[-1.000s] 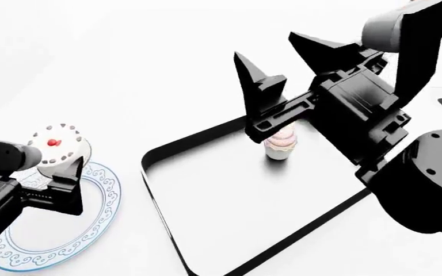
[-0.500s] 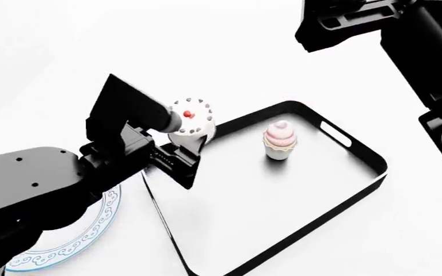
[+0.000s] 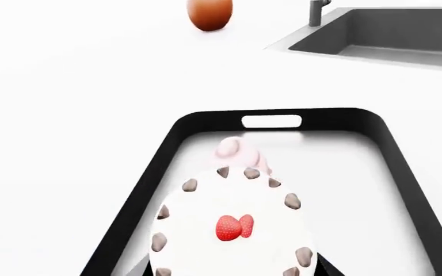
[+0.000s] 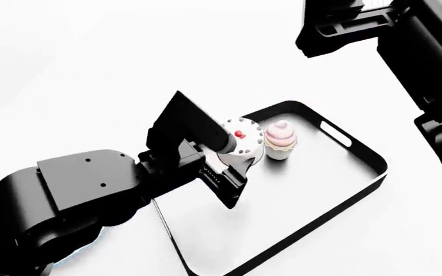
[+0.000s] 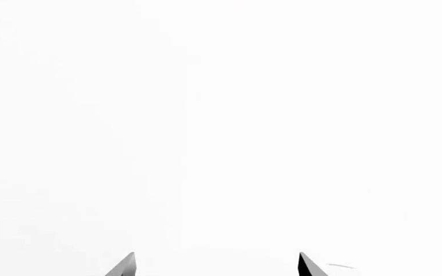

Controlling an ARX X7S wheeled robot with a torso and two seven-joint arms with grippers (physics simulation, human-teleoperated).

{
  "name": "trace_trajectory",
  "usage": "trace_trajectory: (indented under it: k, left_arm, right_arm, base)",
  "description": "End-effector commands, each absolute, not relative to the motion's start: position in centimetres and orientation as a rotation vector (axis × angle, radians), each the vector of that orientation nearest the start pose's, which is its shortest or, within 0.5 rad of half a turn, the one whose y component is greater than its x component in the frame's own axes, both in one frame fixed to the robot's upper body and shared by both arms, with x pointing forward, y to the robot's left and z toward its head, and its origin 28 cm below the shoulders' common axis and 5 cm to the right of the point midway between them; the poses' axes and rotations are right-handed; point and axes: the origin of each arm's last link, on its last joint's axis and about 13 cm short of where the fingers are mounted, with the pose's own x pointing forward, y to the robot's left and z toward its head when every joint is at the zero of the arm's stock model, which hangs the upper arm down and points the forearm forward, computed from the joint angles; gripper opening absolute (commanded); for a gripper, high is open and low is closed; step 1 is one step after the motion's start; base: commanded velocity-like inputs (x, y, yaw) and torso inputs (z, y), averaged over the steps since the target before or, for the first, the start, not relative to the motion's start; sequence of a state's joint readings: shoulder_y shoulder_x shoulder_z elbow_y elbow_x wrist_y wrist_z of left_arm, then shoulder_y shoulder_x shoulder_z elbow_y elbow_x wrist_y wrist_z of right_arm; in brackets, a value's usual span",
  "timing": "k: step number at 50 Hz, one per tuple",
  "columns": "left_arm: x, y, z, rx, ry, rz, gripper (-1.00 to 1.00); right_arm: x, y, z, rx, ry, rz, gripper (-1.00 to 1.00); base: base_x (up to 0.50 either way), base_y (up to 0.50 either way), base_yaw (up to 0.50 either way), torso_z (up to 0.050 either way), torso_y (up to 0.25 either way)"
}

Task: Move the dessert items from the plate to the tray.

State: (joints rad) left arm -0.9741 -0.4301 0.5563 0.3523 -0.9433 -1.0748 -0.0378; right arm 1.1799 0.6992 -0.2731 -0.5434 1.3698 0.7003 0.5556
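Note:
My left gripper (image 4: 235, 150) is shut on the round white mini cake (image 4: 239, 137), which has a red centre and dark dots. It holds the cake over the floor of the black-rimmed tray (image 4: 381, 168); I cannot tell whether the cake touches it. The pink-swirl cupcake (image 4: 280, 138) stands upright on the tray right beside the cake. In the left wrist view the mini cake (image 3: 232, 224) fills the foreground, and the cupcake (image 3: 237, 151) peeks out behind it. The right gripper (image 5: 217, 265) is open over bare white surface, raised at the upper right. The left arm hides the plate.
Beyond the tray's handle slot (image 3: 271, 121) an orange-brown pot (image 3: 210, 12) stands on the white counter. A grey sink (image 3: 382, 31) with a faucet is set into the counter beside it. The right arm (image 4: 405, 52) hangs beyond the tray's far corner.
The left arm has carried the mini cake from over the plate, across the tray's rim, to right beside the cupcake. The right gripper left the cupcake and rose to the upper right.

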Motion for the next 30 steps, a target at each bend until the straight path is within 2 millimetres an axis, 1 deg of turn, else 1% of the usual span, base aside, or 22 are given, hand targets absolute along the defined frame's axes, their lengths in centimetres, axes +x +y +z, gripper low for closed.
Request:
trace_trajectory:
  k: [1,9,19,25,27,29,30]
  left_arm:
    - [28.1,18.1,22.2,0.259,0.192,-0.790,-1.00]
    - [28.1,18.6,21.5,0.266,0.231,-0.766,-1.00]
    - [27.8,18.8,21.0,0.291,0.265,-0.767,-1.00]
    - [27.7,18.8,20.8,0.328,0.258,-0.774,-1.00]
    - [27.6,18.8,20.7,0.354,0.251,-0.782,-1.00]
    - [27.6,18.8,20.7,0.345,0.253,-0.779,-1.00]
    - [27.7,18.8,20.7,0.341,0.254,-0.775,-1.00]
  right_arm:
    - [23.5,-12.1,33.9,0.068,-0.452,0.417,1.00]
    - [23.5,-12.0,33.7,0.069,-0.447,0.420,1.00]
    - [23.5,-12.2,33.5,0.072,-0.444,0.421,1.00]
    - [23.4,-12.2,33.4,0.074,-0.441,0.422,1.00]
    - [23.4,-12.2,33.4,0.074,-0.440,0.422,1.00]
    - [23.4,-12.2,33.3,0.075,-0.439,0.423,1.00]
    - [23.4,-12.2,33.3,0.075,-0.439,0.423,1.00]
  base:
    - [0.00,0.00,0.00,0.000,0.000]
    - [0.00,0.00,0.00,0.000,0.000]
    - [0.00,0.00,0.00,0.000,0.000]
    - [0.00,0.00,0.00,0.000,0.002]
    - [0.00,0.00,0.00,0.000,-0.173]
    - [0.00,0.00,0.00,0.000,-0.250]
    - [0.00,0.00,0.00,0.000,0.000]
